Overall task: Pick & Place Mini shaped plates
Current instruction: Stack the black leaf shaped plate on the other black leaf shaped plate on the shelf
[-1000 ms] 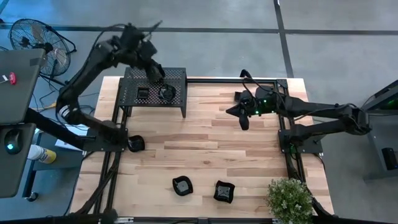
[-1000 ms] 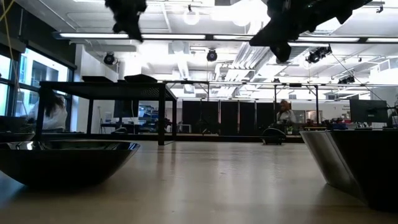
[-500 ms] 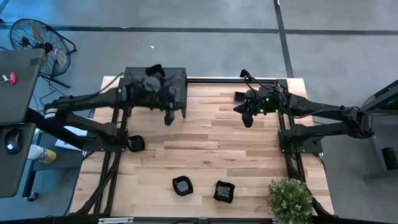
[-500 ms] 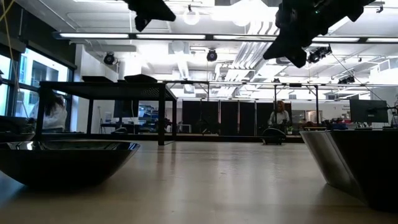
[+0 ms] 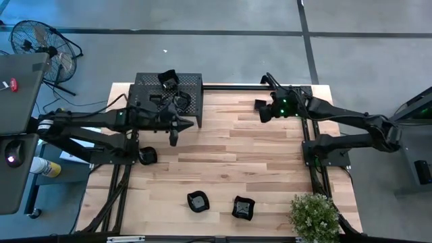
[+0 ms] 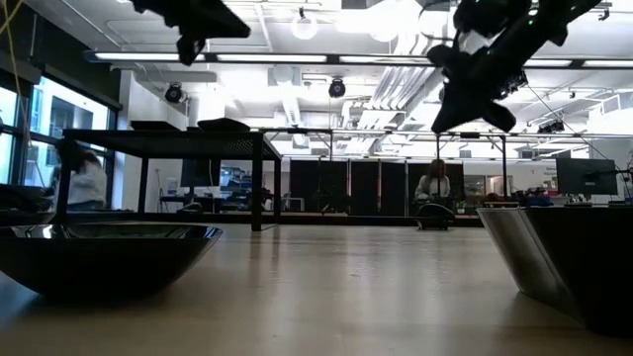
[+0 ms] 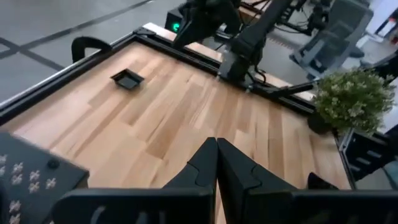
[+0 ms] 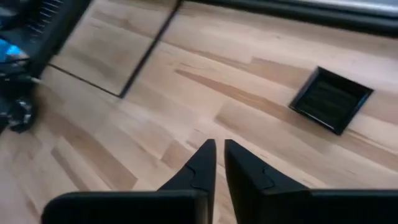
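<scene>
Left gripper (image 5: 173,138) sits pinched shut and empty by the black perforated metal rack (image 5: 192,91), right gripper (image 8: 216,149) barely cracked above a small glossy black square plate (image 8: 331,99) near the wooden tabletop's (image 5: 229,169) far right corner.

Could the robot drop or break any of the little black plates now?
Maybe. One plate sits tilted at the rack's far edge, so a bump might tip it off. The shut left gripper hangs just in front of the rack and could knock it. The right gripper is near the square plate and may nudge it.
</scene>
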